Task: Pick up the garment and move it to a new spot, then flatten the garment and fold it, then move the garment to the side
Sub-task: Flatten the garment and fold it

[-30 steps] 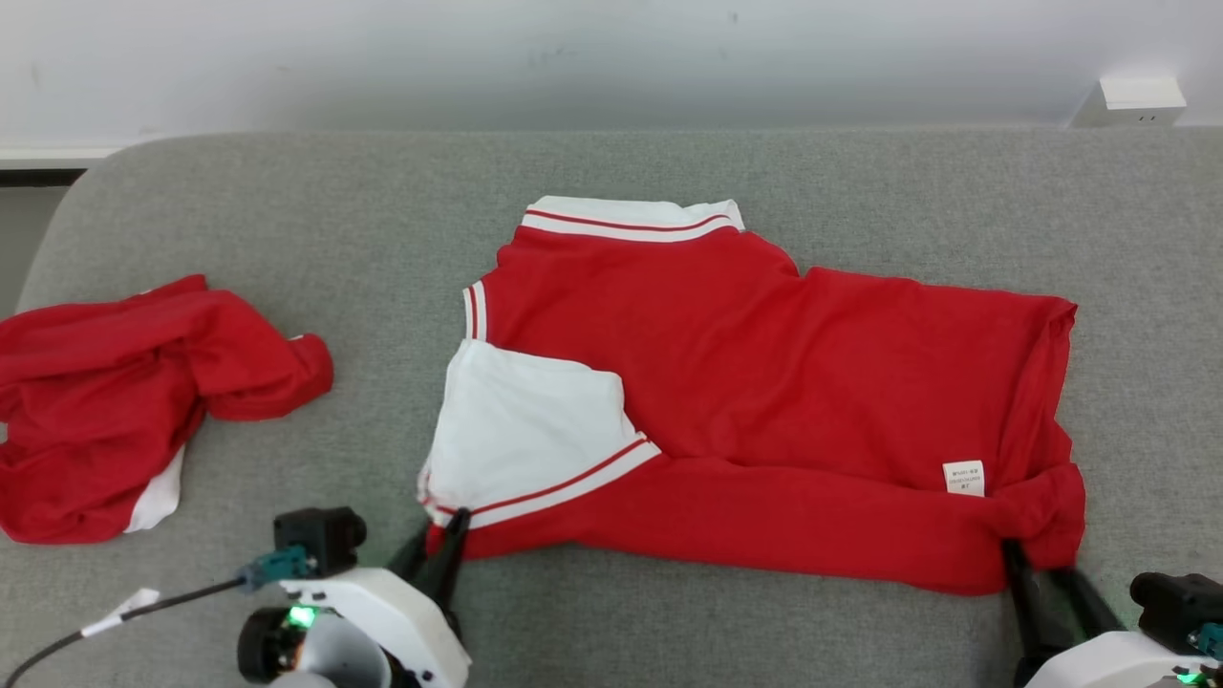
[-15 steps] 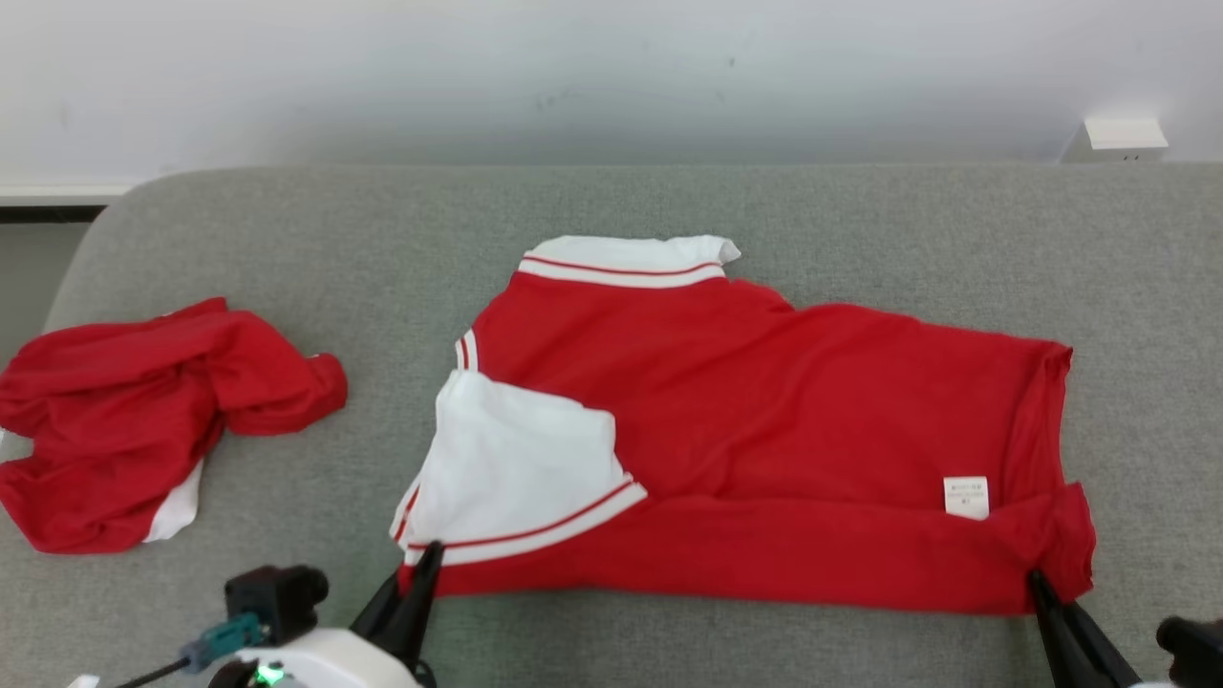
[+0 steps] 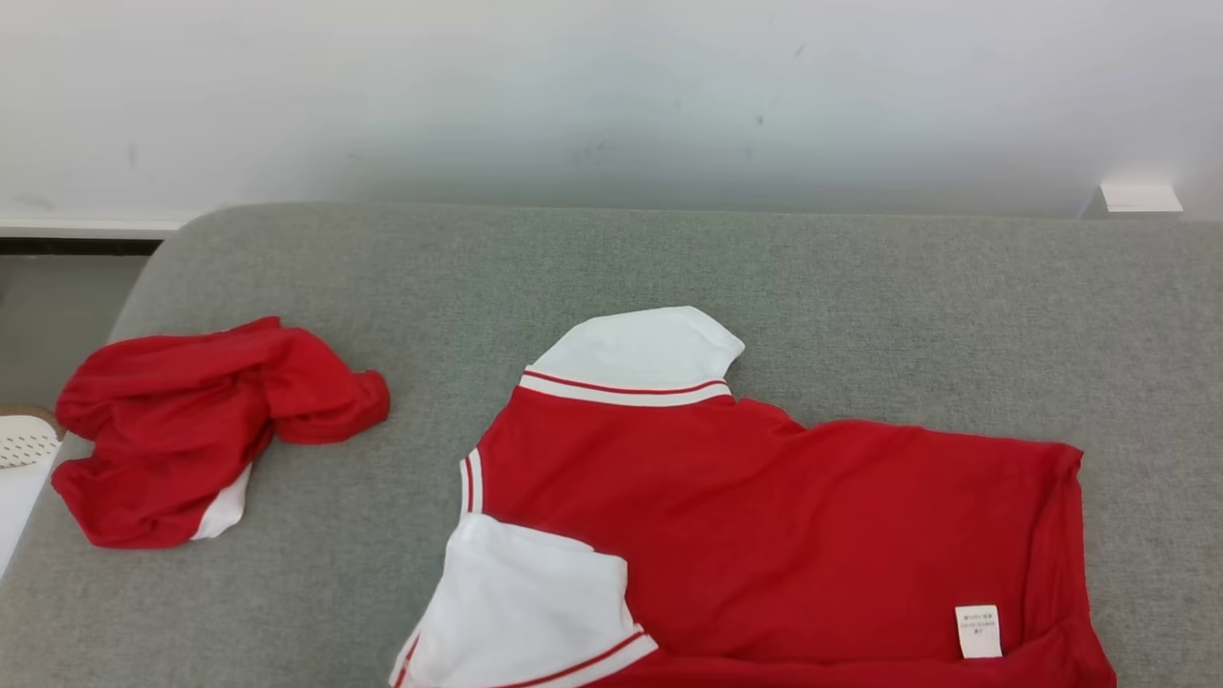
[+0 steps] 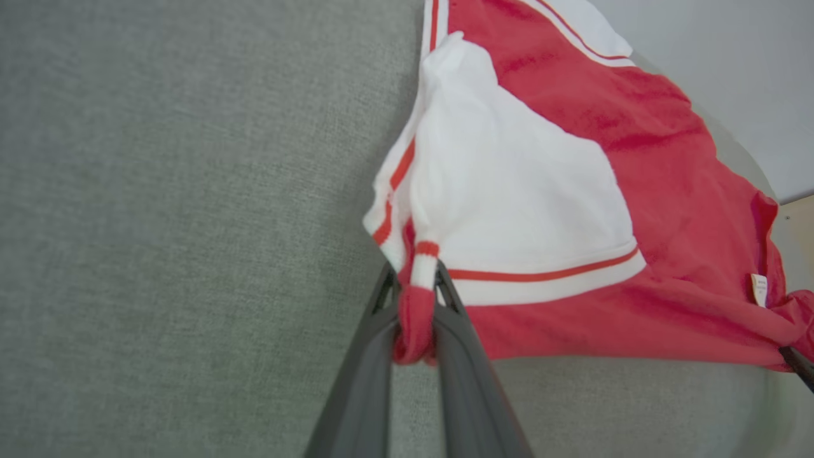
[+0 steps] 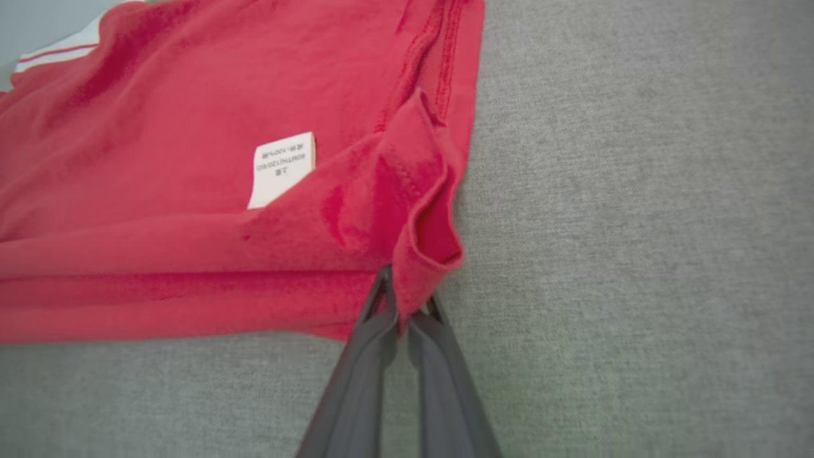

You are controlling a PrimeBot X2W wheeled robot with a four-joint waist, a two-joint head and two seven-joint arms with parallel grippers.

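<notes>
The garment [image 3: 764,516] is a red shirt with white collar and white striped sleeves, spread flat on the grey couch surface [image 3: 669,258], its near edge cut off by the head view's bottom. My left gripper [image 4: 413,280] is shut on a bunched bit of the garment [image 4: 540,191] at the sleeve's lower corner. My right gripper [image 5: 404,299] is shut on the hem corner of the garment [image 5: 222,159], close to its white care label [image 5: 280,168]. The right gripper's dark fingertip [image 4: 800,362] shows at the far edge of the left wrist view.
A second red garment [image 3: 201,440] lies crumpled at the left of the couch. A white perforated object [image 3: 24,449] pokes in at the left edge. A pale wall [image 3: 611,96] rises behind the couch, with a white box [image 3: 1137,198] at the far right.
Both grippers have closed on the shirt's near corners. The camera has tilted up, so the whole picture has shifted down and both grippers have left the head view.
</notes>
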